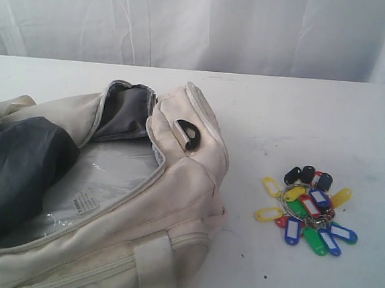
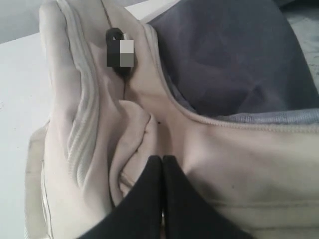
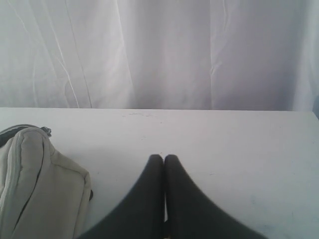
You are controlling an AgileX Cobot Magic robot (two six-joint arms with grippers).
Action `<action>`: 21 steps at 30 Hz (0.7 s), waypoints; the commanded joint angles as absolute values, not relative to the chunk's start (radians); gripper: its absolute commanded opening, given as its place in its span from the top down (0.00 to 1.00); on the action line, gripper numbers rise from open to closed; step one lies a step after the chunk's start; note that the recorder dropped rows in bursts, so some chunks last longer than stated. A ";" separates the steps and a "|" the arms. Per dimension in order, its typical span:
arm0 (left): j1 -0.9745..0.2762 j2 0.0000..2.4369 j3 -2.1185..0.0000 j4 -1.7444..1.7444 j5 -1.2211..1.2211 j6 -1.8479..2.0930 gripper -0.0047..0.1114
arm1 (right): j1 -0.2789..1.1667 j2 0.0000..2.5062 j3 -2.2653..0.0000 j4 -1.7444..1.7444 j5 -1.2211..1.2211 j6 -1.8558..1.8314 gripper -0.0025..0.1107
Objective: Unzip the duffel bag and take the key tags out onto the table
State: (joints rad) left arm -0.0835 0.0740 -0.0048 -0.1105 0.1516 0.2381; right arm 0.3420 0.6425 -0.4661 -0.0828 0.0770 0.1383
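While left hand (image 2: 162, 158), right hand (image 3: 163, 157) are clenched, key tags (image 1: 308, 209) on white table (image 1: 303, 113), curtain (image 1: 203, 23) behind.

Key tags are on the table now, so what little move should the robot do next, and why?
Probably draw the left fingers back from the bag. It gapes open, the key tags lie on the table beside it, and the left and right fingers are shut and empty, so the job looks done.
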 commanded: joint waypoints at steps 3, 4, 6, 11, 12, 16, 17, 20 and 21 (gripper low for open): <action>-0.083 0.071 0.000 -0.103 0.197 0.218 0.96 | 0.336 0.638 -0.464 -0.082 0.073 0.139 0.98; -0.083 0.071 0.000 -0.100 0.189 0.194 0.96 | 0.336 0.638 -0.464 -0.082 0.073 0.139 0.98; -0.083 0.071 0.000 -0.100 0.166 0.119 0.96 | 0.336 0.638 -0.464 -0.082 0.073 0.139 0.98; -0.083 0.071 0.000 -0.088 0.157 0.051 0.96 | 0.336 0.638 -0.464 -0.082 0.073 0.139 0.98; -0.083 0.071 0.000 -0.088 0.157 0.051 0.96 | 0.336 0.638 -0.464 -0.082 0.073 0.139 0.98; -0.083 0.071 0.000 -0.088 0.151 0.051 0.96 | 0.336 0.638 -0.464 -0.082 0.073 0.139 0.98; -0.083 0.071 0.000 -0.088 0.151 0.051 0.96 | 0.336 0.638 -0.464 -0.082 0.073 0.139 0.98; -0.083 0.071 0.000 -0.088 0.151 0.051 0.96 | 0.336 0.638 -0.464 -0.082 0.073 0.139 0.98; -0.083 0.071 0.000 -0.088 0.151 0.051 0.96 | 0.336 0.638 -0.464 -0.082 0.073 0.139 0.98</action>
State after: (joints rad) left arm -0.0835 0.0740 -0.0048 -0.0866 0.1394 0.0624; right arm 0.3420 0.6425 -0.4661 -0.0828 0.0770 0.1383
